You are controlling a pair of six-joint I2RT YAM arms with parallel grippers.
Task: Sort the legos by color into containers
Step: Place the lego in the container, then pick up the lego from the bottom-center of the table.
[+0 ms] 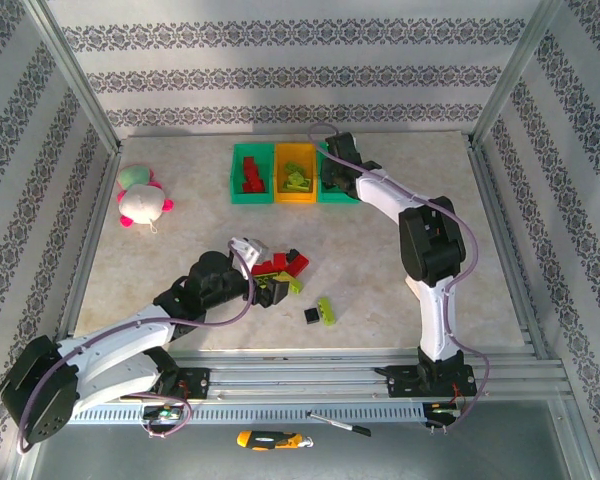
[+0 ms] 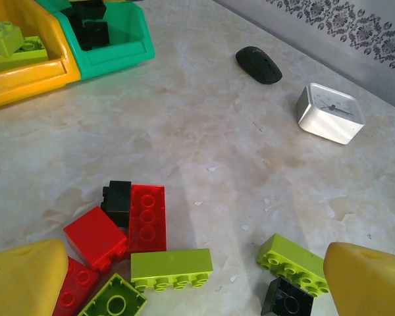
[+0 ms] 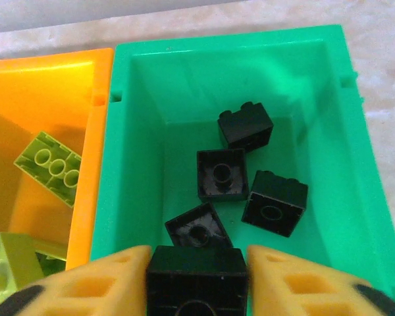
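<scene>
Marble table (image 1: 370,262) — bins (image 1: 295,200), loose legos (image 1: 285,265), plush (image 1: 140,200)

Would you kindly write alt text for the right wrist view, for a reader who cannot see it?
The right pincer grips a black brick between yellow fingers above a green bin holding four more black bricks. On the left of the picture, an orange bin holds lime green bricks.

site: robot lab test cell | evid: alu frame (image 1: 80,90) w/ wallpaper panels (image 1: 280,70) boxing marble-look counter (image 1: 380,270) | L arm (image 1: 120,350) + R arm (image 1: 430,250) bolted to slotted rail (image 1: 310,385) | utility knife (image 1: 268,439) + pen (image 1: 340,424) on front ledge
</scene>
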